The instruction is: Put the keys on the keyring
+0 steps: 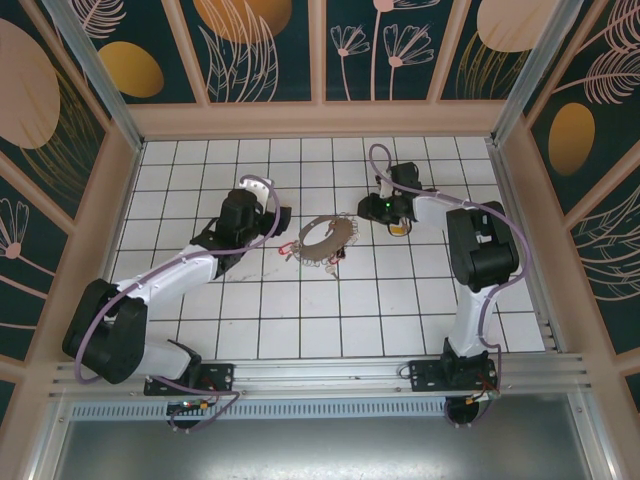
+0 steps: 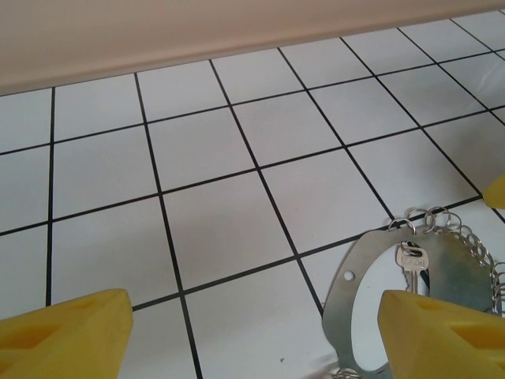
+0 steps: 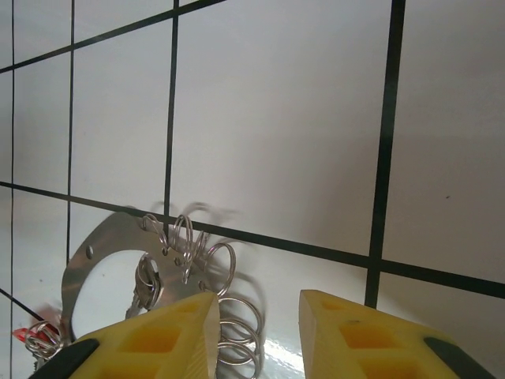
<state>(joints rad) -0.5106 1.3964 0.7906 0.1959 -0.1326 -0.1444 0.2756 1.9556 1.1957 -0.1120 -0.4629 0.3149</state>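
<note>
Currently left tool [image 2: 252,316] is spread wide, right tool [image 3: 259,316] parted slightly, nothing clamped; keyring [image 2: 343,312] is laid on desk [image 2: 213,158].

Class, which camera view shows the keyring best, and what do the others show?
Top external: the whole keyring shows, small but uncovered. Left wrist shows part close up, cropped by the frame edge. Right wrist shows one arc with wire rings, cropped too.

The keyring [image 1: 340,228], a flat hoop fringed with wire rings, a silvery key [image 2: 410,262] and seemingly red tags, lies on the tabletop [image 1: 300,320].
</note>
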